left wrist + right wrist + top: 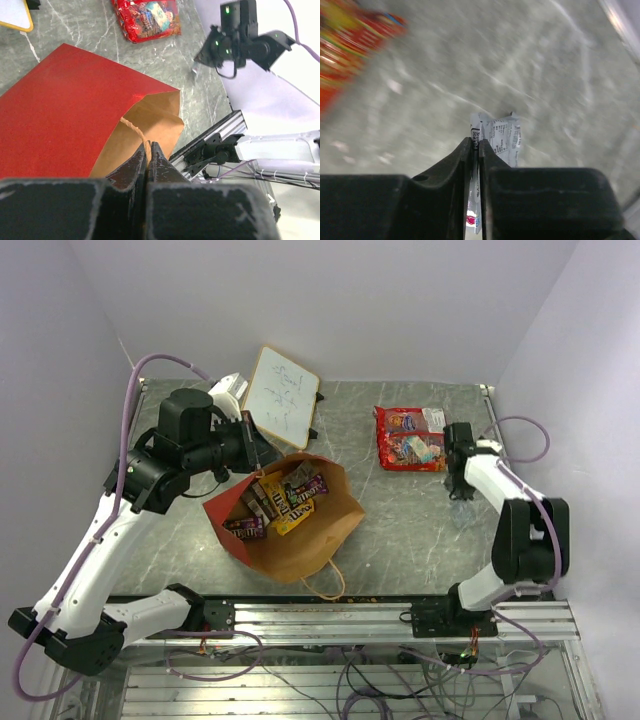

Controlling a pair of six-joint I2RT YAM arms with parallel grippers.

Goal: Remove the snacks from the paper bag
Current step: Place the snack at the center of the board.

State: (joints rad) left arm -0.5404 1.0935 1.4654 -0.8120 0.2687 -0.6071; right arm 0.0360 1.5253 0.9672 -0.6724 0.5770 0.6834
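Right fingers (460, 161) pinch a silver packet (502, 137) (blurred); left fingers (132, 167) clamp the handle (134, 128) of the paper bag (65, 105).

Paper bag (300, 535) lying open, small packets (285, 502) inside, candy bag (408, 437) flat apart, silver packet (504, 139) in right claw (476, 145)

A whiteboard (282, 398) with a yellow frame is seen standing tilted at the back of a grey marbled table (400, 530), and faint scribbles are marked on it. A metal rail (340, 616) is fixed along the near edge, and loose cables (360, 680) are gathered below it.
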